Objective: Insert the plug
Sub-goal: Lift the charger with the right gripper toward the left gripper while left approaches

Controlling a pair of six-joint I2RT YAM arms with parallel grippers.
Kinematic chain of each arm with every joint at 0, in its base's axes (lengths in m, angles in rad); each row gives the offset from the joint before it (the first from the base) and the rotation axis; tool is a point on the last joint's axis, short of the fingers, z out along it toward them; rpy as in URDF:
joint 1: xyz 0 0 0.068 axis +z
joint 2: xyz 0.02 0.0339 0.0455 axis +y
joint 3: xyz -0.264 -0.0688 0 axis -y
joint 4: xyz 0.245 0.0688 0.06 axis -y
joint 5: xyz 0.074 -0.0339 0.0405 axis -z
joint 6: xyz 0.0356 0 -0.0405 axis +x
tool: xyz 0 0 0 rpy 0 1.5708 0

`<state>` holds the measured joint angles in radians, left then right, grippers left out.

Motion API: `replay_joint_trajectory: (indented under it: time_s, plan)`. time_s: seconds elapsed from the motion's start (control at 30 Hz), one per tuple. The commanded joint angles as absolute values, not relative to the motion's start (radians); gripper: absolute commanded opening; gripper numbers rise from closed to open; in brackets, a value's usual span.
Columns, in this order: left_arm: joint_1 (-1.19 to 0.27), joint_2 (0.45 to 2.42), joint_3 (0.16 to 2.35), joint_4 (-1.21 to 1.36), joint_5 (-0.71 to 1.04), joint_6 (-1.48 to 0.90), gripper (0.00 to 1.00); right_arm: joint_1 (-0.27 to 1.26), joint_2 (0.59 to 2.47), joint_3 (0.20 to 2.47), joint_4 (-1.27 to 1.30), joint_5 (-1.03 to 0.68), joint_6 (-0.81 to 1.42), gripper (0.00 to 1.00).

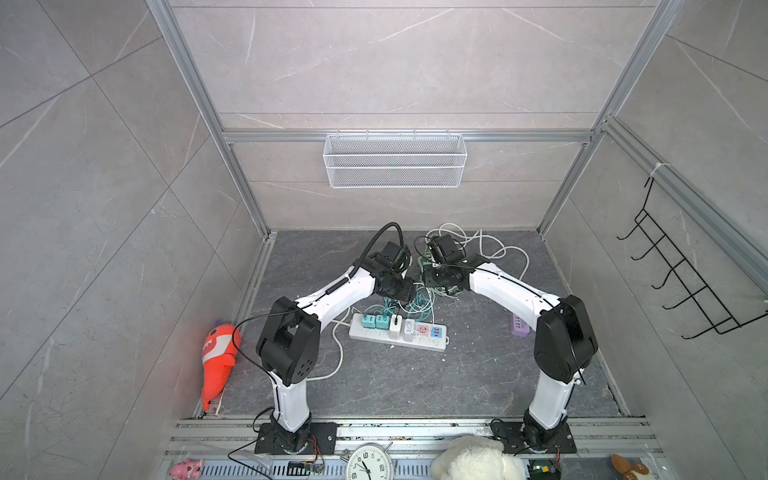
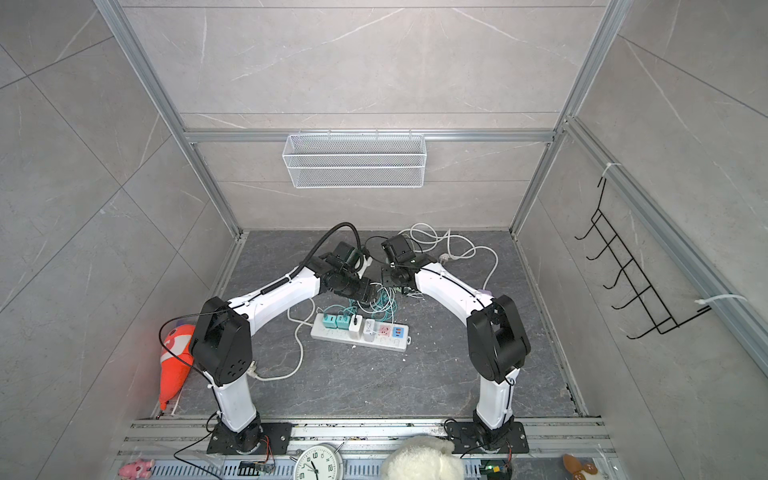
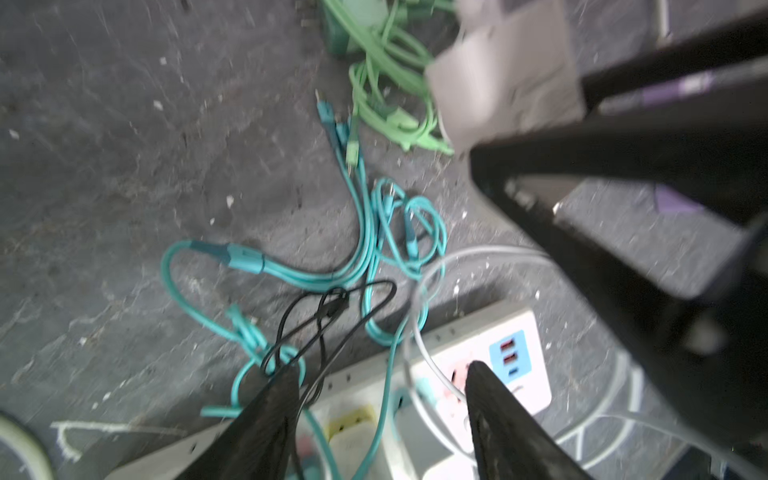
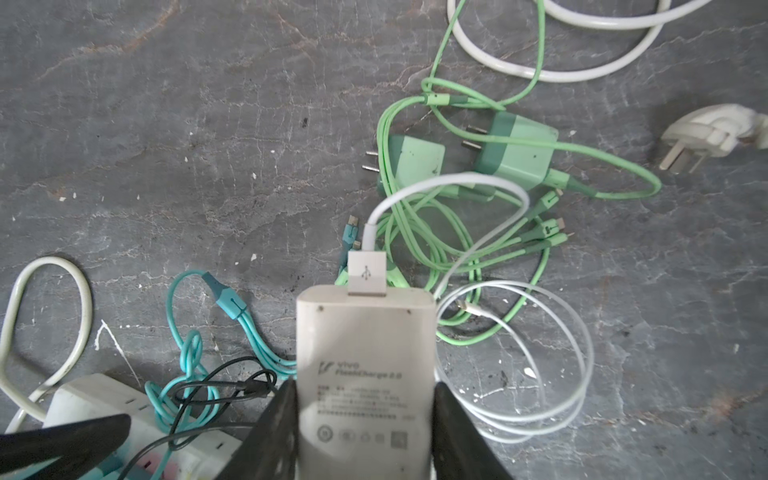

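Right gripper (image 4: 363, 388) is clamped on the white charger (image 4: 365, 332), held off the floor at one o'clock of the power strip (image 1: 432, 343), probably holding it out for the other gripper to take, while the left gripper (image 3: 382, 370) hangs open and empty over teal cables (image 3: 361, 216) crowding the strip's twelve o'clock edge.

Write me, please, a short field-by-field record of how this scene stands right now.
right pincer: shut on the white charger, which has a USB cable plugged into it
left pincer: open, empty, over the power strip
power strip: two teal chargers and two white adapters plugged in; pink socket free
loose nearby: two green chargers lying among tangled cables
task status: white charger not yet inserted
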<state>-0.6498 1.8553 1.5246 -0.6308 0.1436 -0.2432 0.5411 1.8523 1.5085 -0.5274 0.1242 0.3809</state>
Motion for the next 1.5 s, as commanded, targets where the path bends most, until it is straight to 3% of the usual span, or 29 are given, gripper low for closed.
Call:
replay_joint_trajectory:
  time_s: [0.0, 0.3, 0.7, 1.0, 1.47]
  plan:
    - [-0.646, 1.853, 1.562, -0.728, 0.21, -0.145, 0.67, 0.502, 1.795, 1.501, -0.535, 0.169, 0.421, 0.13]
    - [-0.645, 1.884, 1.619, -0.846, 0.247, 0.061, 0.66, 0.463, 1.762, 1.467, -0.515, 0.099, 0.437, 0.13]
    - [-0.648, 1.996, 1.77, -1.075, 0.393, 0.31, 0.57, 0.465, 1.718, 1.424, -0.504, 0.064, 0.481, 0.13]
    - [-0.64, 1.985, 1.826, -1.147, 0.652, 0.454, 0.55, 0.465, 1.69, 1.383, -0.49, 0.067, 0.516, 0.13]
    - [-0.57, 1.922, 1.847, -0.907, 0.263, 0.145, 0.59, 0.465, 1.535, 1.291, -0.52, 0.084, 0.51, 0.13]
